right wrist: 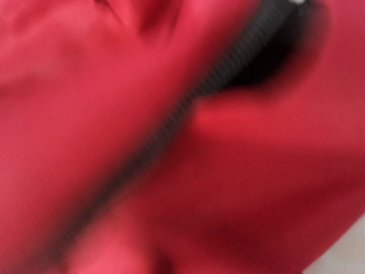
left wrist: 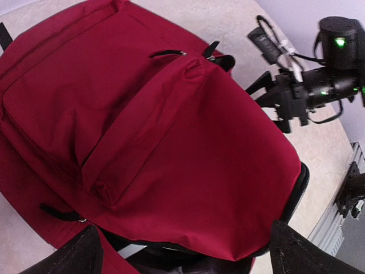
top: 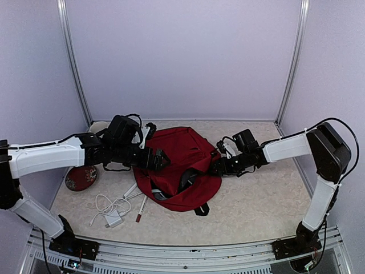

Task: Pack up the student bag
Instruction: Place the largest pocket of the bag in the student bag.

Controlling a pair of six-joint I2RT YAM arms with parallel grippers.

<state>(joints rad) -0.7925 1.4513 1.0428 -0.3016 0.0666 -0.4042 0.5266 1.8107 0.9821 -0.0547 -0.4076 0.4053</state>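
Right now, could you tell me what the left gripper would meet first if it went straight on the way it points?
Most likely the student bag: the left gripper, jaws open, points straight at its dark-red outer fabric. Nothing else shows in between, though how close it is I cannot say.

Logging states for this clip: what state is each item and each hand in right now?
Large dark-red fabric backpack: lying flat, main zipper open at its near edge.
Left hand: open, over the backpack.
Right hand: at the backpack's right edge; open or shut unclear.
White charger with cable: loose on the table, unpacked.
Slim white pens: on the table, unpacked.
Dark-red round dish: on the table, unpacked.
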